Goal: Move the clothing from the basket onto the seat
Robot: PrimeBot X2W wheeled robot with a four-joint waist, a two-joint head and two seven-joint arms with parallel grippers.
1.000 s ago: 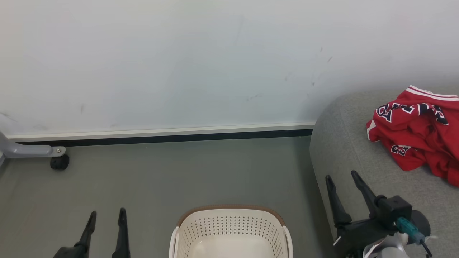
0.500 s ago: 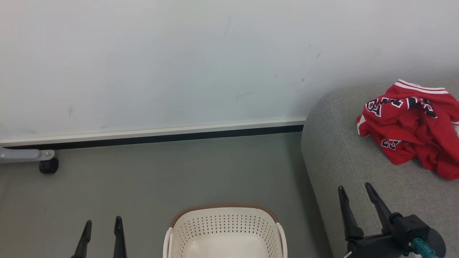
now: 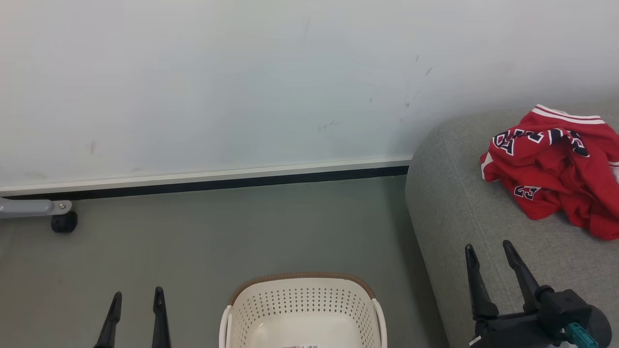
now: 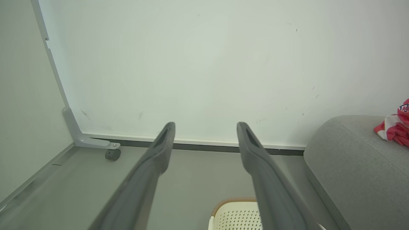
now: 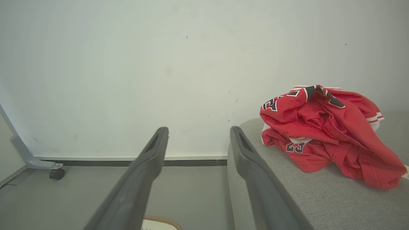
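Your left gripper (image 3: 137, 293) stands at the lower left over the grey floor (image 3: 217, 232), and your right gripper (image 3: 487, 245) stands at the lower right over the front of the seat (image 3: 454, 193). Each has its long dark fingers spread wide apart. Between the two, on the floor just beside the seat, you see the basket (image 3: 302, 309), cream-white and perforated with a brown rim. A small label (image 3: 301, 346) shows on its bottom, too small to read. Beyond your right gripper, the clothing (image 3: 556, 174) lies in a crumpled red heap on the seat, well apart from the basket and from both grippers. You can read the number 23 (image 5: 295, 147) in dark, white-edged figures on a lower fold. The larger lettering across the top of the heap is creased and cannot be made out. Farthest back, a pale wall (image 3: 242, 72) meets the floor along a dark skirting strip (image 3: 242, 183), with a black caster (image 3: 64, 223) on a grey leg at the far left
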